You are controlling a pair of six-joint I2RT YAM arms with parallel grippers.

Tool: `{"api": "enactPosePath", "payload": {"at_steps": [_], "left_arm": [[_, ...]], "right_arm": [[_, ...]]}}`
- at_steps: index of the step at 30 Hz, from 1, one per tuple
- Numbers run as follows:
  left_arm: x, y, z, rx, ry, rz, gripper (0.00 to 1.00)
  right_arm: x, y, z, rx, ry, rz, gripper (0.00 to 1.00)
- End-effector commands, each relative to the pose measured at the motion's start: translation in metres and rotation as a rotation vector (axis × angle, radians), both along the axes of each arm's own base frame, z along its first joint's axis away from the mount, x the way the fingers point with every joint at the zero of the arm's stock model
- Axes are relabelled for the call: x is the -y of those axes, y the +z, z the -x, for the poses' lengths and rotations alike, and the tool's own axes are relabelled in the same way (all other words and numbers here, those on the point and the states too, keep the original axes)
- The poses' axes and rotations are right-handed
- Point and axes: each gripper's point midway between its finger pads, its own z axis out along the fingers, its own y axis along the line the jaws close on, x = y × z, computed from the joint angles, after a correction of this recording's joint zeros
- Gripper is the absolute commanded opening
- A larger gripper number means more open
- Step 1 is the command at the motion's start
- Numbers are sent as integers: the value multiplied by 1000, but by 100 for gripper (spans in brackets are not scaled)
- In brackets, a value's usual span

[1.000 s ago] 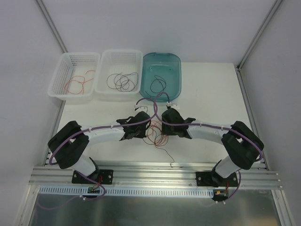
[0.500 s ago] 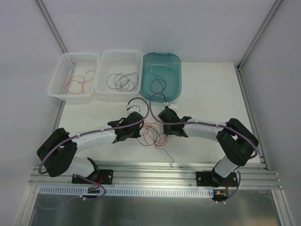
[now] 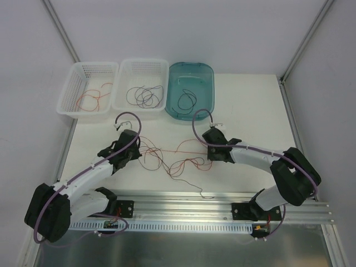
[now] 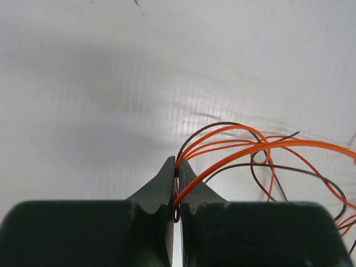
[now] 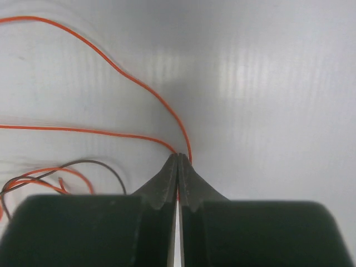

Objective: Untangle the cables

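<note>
Cables point(image 3: 172, 158): red and black tangle on the counter point(image 3: 250, 105), near-centre, strung out between the two arms. Left jaws clenched, grasping the tangle's left end. Left wrist view shows several red strands and a dark one pinched between the tips, looping off to the right. Right jaws clenched, grasping red wire at the tangle's right end. Right wrist view shows two red strands running from the tips out to the left, low over the counter. Loose loops lie on the counter between the jaws. One thin dark tail point(image 3: 193, 186) trails toward the near rail point(image 3: 183, 201). Left arm point(image 3: 89, 173) reaches in from near left, right arm point(image 3: 253, 156) from near right. Far edge has three bins in a row:
- left basket point(image 3: 68, 89) with a red coil point(image 3: 92, 99)
- middle basket point(image 3: 125, 78) with a black coil point(image 3: 143, 95)
- teal tub point(image 3: 206, 83) with a small dark coil point(image 3: 185, 102)

All three are well apart from the tangle.
</note>
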Motion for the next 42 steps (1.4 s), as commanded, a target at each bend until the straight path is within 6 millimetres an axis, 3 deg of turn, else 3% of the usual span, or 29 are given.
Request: {"api": "enactPosePath", "payload": {"at_steps": [1,6,9,13,19,22,25,30,34,42], "left_arm": [[-23,2,5,19,63,-28,0],[-10,14,7,42,12,42,0],[10,19,7,14,-87,87,0],[29,17,9,-32,-160,132,0],[54,19,15,-50,-240,146,0],[60,18,17,-57,-250,150,0],[64,20,18,-51,-255,161,0],[67,21,20,-47,-257,166,0],[66,18,22,-51,-254,163,0],[66,15,23,-54,-252,164,0]], "right_arm": [[35,1,3,-18,-51,48,1],[52,19,-6,28,-85,67,1],[36,42,-9,73,2,21,12],[-16,76,2,156,240,-27,33],[-92,113,25,229,463,-185,43],[-131,119,41,201,567,-272,45],[-156,106,47,152,584,-280,45],[-180,79,56,55,541,-313,45],[-187,55,57,-1,466,-307,45],[-191,33,45,-1,345,-267,44]]}}
